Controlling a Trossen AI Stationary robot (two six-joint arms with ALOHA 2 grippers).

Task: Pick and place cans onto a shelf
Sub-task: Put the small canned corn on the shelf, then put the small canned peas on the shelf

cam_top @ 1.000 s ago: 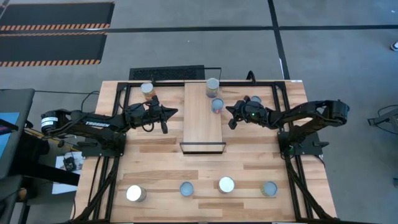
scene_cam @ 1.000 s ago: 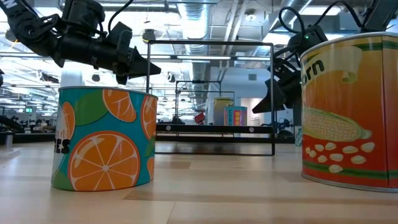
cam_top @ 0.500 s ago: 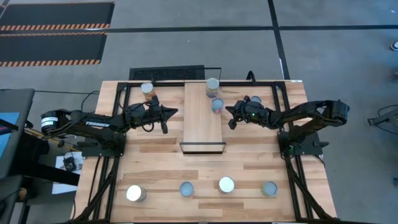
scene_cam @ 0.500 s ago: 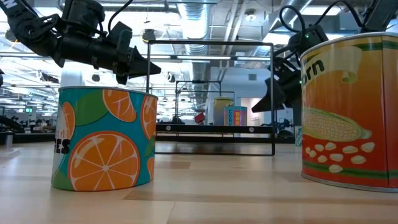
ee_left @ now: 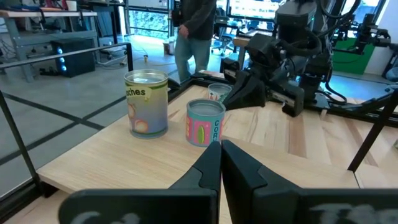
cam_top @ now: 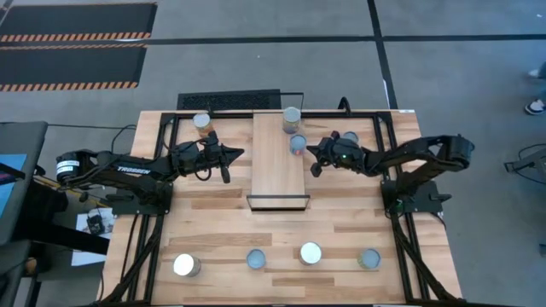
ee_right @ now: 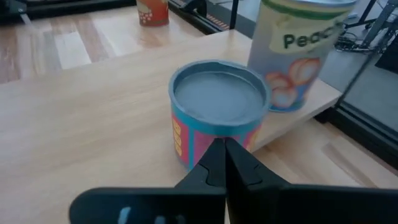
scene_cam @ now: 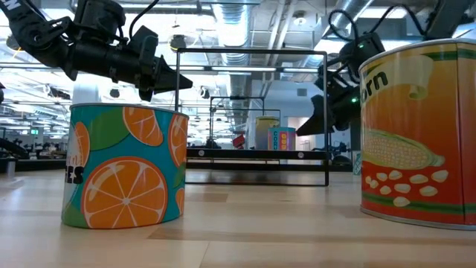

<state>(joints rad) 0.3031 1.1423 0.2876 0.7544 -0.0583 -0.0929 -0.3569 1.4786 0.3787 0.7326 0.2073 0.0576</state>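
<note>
Wooden planks of the table (cam_top: 222, 230) carry a light shelf (cam_top: 280, 183) at the middle. Right gripper (cam_top: 315, 159), fingers pressed together and holding nothing, hovers just beside the shelf's right edge, close to a blue-topped can (cam_top: 298, 144) standing on the board (its side label is pink and yellow). Behind that one on the shelf stands a peach can (cam_top: 292, 116). Left gripper (cam_top: 229, 160), likewise closed and empty, hangs off the shelf's left side. Four more cans (cam_top: 310, 253) line the table's near edge.
</note>
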